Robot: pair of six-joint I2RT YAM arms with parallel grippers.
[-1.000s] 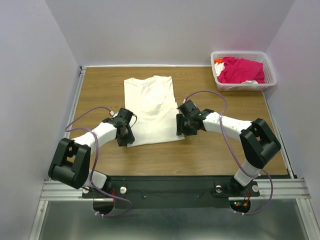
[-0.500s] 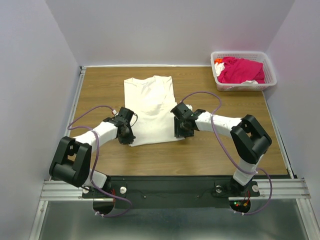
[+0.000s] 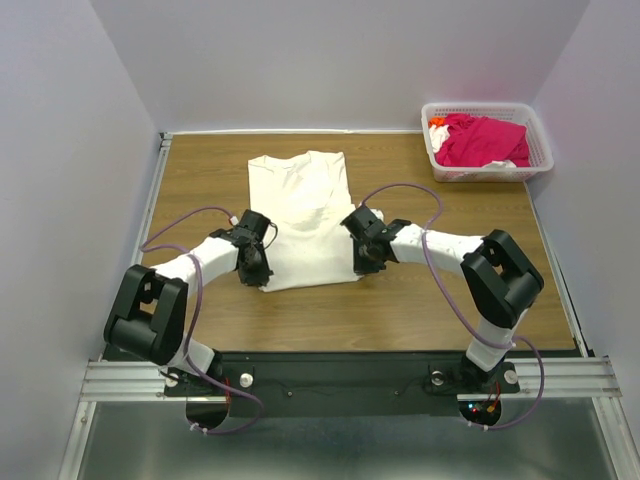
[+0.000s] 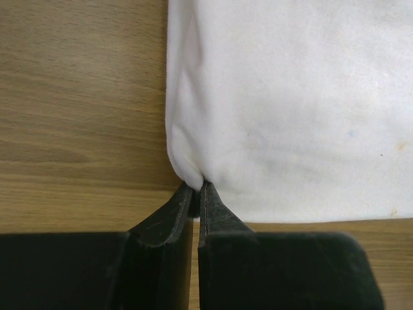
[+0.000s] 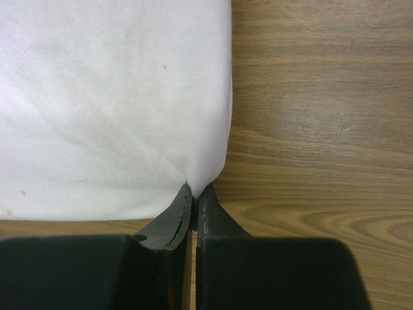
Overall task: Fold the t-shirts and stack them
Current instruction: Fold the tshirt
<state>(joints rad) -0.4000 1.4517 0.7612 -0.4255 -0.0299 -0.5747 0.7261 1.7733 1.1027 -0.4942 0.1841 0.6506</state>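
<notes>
Since 1 second ago, the left gripper (image 3: 260, 280) and the right gripper (image 3: 362, 268) have been closed on the near hem of the off-white shirt (image 3: 300, 210). Jaws that were spread then are now being pressed together on cloth. The shirt's near left corner is being pinched by the left gripper and its near right corner by the right gripper, with a small pucker being raised at each pair of fingertips. The shirt is being kept flat in the same place on the wooden table (image 3: 450, 300), as a narrow rectangle with its collar end toward the far edge.

2 arms and 2 grippers are being counted. 2 shirts are being made out: the off-white one mid-table and a pink shirt (image 3: 482, 138), which is lying in the 1 white basket (image 3: 541, 152) at the far right corner.
</notes>
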